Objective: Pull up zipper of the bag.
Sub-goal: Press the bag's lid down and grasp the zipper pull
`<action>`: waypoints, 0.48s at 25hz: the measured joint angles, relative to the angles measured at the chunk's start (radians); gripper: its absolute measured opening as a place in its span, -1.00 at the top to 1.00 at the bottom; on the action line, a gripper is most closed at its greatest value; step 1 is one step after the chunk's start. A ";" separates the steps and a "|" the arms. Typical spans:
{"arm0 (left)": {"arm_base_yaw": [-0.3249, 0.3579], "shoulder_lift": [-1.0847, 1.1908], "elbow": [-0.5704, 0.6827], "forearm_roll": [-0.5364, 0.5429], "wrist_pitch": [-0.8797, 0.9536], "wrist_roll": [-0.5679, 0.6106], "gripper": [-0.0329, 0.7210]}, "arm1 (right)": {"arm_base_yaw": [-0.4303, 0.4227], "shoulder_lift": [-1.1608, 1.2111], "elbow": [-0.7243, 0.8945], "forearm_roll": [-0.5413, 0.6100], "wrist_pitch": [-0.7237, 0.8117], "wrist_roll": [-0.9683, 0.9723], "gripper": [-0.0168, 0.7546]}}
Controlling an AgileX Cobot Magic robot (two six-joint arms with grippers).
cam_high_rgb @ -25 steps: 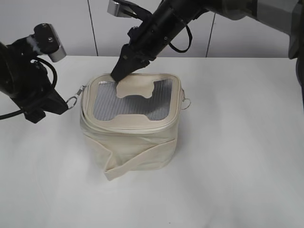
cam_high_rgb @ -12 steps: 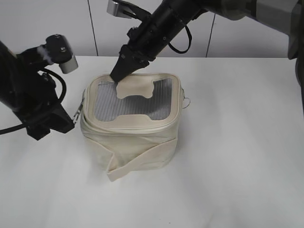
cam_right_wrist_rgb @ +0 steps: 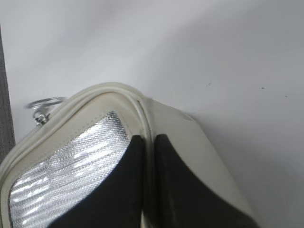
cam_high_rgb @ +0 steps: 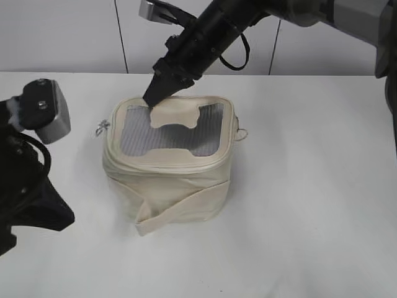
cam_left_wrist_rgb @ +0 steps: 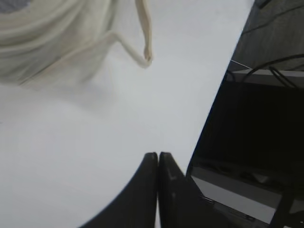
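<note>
Down at the bottom centre of the left wrist view, the left gripper [cam_left_wrist_rgb: 157, 159] has its two dark fingers pressed together with nothing between them, hanging over the bare white table [cam_left_wrist_rgb: 71, 142] close to that table's edge. In the exterior view this same gripper [cam_high_rgb: 37, 211] sits at the lower left of the frame as a dark mass with a grey wrist block above it, well apart from the bag [cam_high_rgb: 167, 164].

At the upper middle of the exterior view, the right gripper [cam_high_rgb: 154, 94] reaches down at a slant from the top of the frame and its tip rests on the back left corner of the bag's lid. The right wrist view shows its fingers [cam_right_wrist_rgb: 121, 185] nearly together, only a narrow gap between them, lying on the lid rim where the zipper [cam_right_wrist_rgb: 142, 114] runs; whether they pinch the rim I cannot tell.

The bag stands upright in the middle of the exterior view, cream and boxy, its lid showing a grey mesh window [cam_high_rgb: 136, 133] and a cream H-shaped patch [cam_high_rgb: 175, 115], with a wide cream strap [cam_high_rgb: 180, 208] crossing its front lower side. The zipper [cam_high_rgb: 167, 166] runs along the lid rim. One silver ring pull [cam_high_rgb: 102, 128] hangs at the bag's left edge and another [cam_high_rgb: 243, 133] at its right edge; the left one also shows at the left of the right wrist view [cam_right_wrist_rgb: 43, 105].
</note>
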 joint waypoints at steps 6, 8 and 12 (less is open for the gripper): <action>-0.004 -0.043 0.007 -0.035 -0.051 0.000 0.94 | -0.003 0.000 0.000 -0.003 -0.005 0.018 0.85; -0.005 -0.043 0.007 -0.035 -0.147 0.000 0.94 | -0.003 0.000 0.000 -0.003 -0.005 0.019 0.85; -0.004 -0.037 0.007 -0.010 -0.357 0.000 0.39 | -0.003 0.000 0.000 -0.003 -0.005 0.019 0.85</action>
